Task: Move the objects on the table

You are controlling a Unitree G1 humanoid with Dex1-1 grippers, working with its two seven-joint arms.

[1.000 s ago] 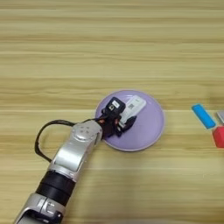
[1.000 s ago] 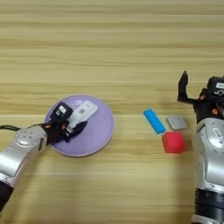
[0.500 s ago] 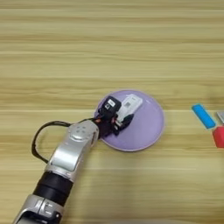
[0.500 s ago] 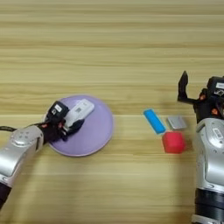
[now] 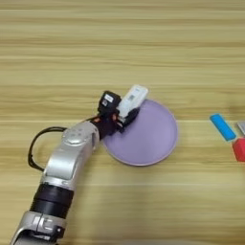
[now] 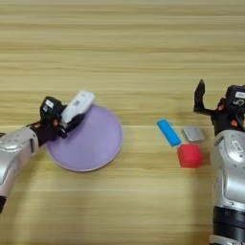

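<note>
Table [image 5: 57, 43]: bar [image 5: 132, 100] over plate [image 5: 148, 139] edge

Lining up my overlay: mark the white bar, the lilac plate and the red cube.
white bar [image 5: 132, 100], left eye view, middle of its top face.
lilac plate [image 5: 148, 136], left eye view, bare centre.
red cube [image 6: 190, 155], right eye view, top face.

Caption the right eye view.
Left claw holds a white bar over the lilac plate's edge; right claw idle.
</note>
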